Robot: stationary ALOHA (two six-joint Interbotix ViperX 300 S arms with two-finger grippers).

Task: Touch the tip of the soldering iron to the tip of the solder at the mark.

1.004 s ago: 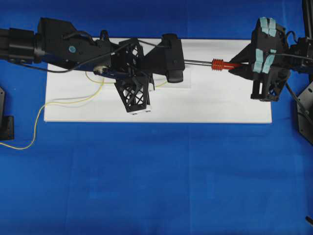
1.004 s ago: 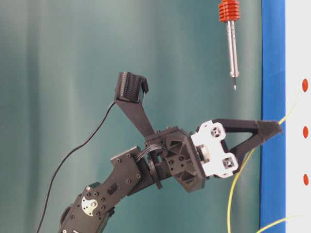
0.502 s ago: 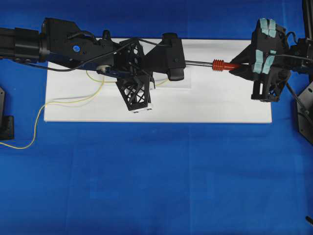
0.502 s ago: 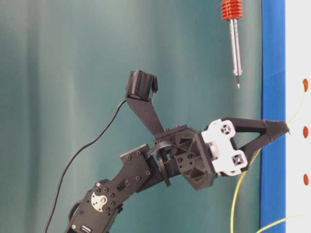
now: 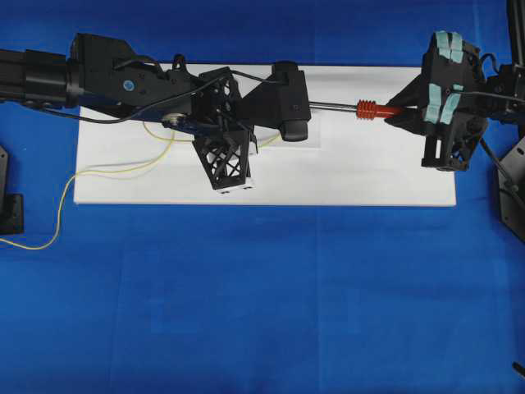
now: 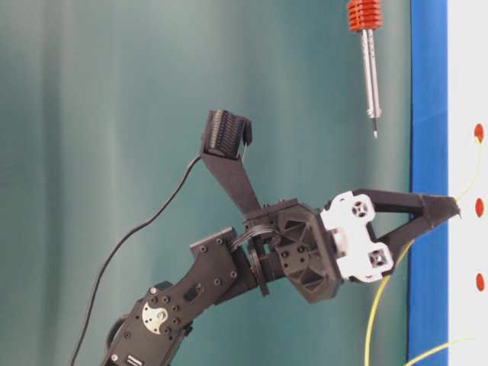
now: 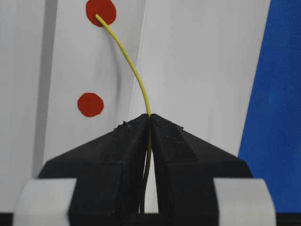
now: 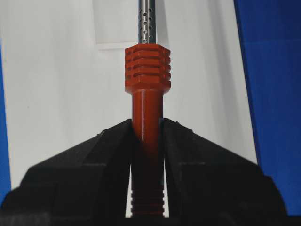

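Solder shows best in your left wrist view: the left gripper has its jaws pressed together on the thin yellow wire, and the free end curves up to lie on the upper red mark — a second red mark sits below it, untouched. The overhead view hides most of that under the left arm; there you only see a short piece of the wire's free end just right of the gripper's fingers, and its slack trailing off the white board onto the blue cloth at the left.

Your right wrist view shows the right gripper clamped on the red-orange handle of the soldering iron, its perforated silver shaft running away out of the top of the picture. The iron's tip appears only in the table-level view, where it hangs in the air, well apart from the board and from the solder's end at the left gripper's nose.

From overhead, the left arm's camera housing covers the front of the iron's shaft, so you cannot judge the tip's place over the board there.
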